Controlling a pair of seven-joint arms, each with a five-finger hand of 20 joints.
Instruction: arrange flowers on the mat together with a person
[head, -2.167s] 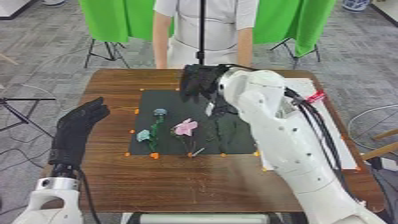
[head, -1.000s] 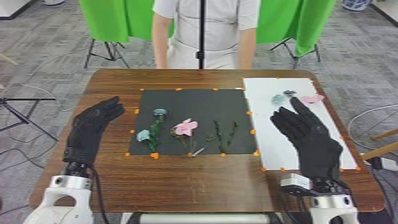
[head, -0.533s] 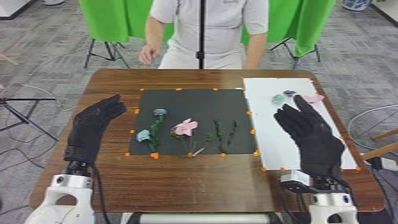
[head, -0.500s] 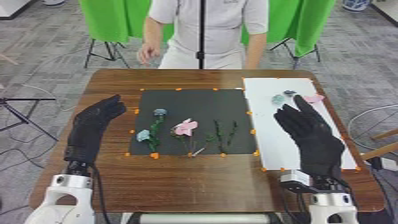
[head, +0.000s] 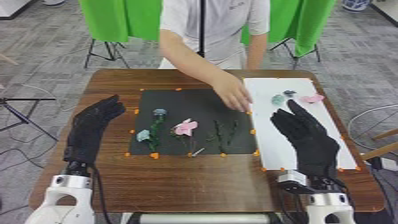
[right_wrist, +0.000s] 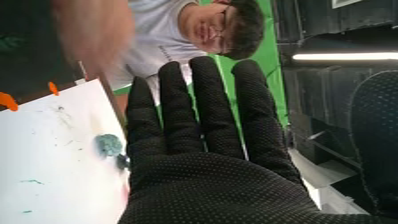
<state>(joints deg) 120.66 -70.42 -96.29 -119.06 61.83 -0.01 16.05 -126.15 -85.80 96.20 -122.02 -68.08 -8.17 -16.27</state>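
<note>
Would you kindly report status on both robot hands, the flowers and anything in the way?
Left robot hand and right robot hand open, empty. Flowers on dark mat and white sheet. Person's hand over mat's edge.

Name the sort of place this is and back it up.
Likely a robotics lab or recording studio: green cloth hangs beyond the table, a tripod stand is on grey carpet, and the robot's left hand and right hand wear black gloves.
</note>
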